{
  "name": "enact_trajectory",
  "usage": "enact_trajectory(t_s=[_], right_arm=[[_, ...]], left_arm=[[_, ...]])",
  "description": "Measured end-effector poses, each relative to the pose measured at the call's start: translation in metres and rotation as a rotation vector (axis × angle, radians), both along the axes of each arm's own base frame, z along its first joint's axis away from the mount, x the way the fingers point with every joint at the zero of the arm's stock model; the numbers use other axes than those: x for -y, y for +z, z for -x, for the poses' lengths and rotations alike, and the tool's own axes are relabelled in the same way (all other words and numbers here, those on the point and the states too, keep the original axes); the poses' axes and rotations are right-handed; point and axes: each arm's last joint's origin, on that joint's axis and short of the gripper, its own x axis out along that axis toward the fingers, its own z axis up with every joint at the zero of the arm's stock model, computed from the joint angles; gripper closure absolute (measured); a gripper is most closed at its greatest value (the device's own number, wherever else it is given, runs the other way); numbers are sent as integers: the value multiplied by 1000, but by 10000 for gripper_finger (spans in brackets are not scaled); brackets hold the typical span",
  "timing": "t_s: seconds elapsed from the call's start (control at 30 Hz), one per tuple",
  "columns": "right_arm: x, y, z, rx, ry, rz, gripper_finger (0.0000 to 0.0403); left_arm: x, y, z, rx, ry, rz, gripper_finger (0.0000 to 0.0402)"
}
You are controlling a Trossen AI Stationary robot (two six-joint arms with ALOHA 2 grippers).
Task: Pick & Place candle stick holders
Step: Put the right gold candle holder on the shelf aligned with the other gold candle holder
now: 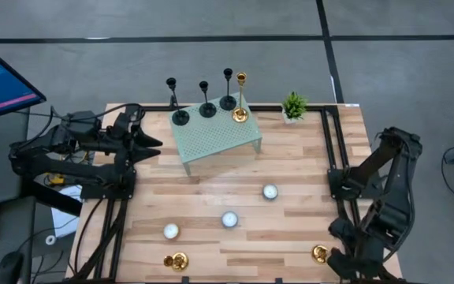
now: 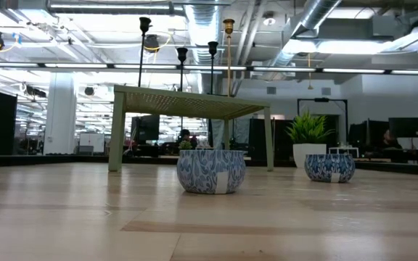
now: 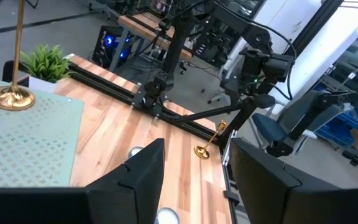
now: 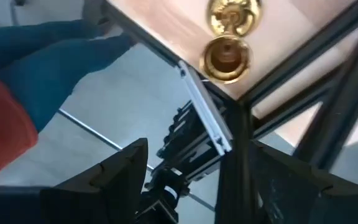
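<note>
Item: candle stick holders, pick & place, approx. two-thirds done by my count.
- On green stand [image 1: 215, 140], rear edge: 3 black holders [image 1: 206, 109] + 1 tall gold holder [image 1: 240, 113], all upright.
- Still on worktop [image 1: 211, 197], front edge: short gold holder [image 1: 177, 260] on the left, short gold holder [image 1: 319, 253] on the right, both upright.
- Non-task: 3 tealights [image 1: 229, 220], potted plant [image 1: 293, 106].
- Left gripper [image 1: 154, 143]: beside stand, jaws apart, nothing held.
- Right gripper [image 4: 194, 180]: off front-right corner, jaws apart, empty.
</note>
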Motion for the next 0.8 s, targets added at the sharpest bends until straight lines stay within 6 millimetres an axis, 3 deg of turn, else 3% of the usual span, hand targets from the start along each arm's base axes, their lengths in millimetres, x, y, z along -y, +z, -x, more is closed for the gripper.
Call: enact_trajectory(t_s=[0.3, 0.8], right_arm=[[-7, -14, 12, 35, 51, 169, 137], [-35, -33, 18, 43, 112, 183, 137]], left_arm=[[0, 2, 0, 20, 4, 0, 209], [-2, 7, -2, 68, 51, -2, 210]])
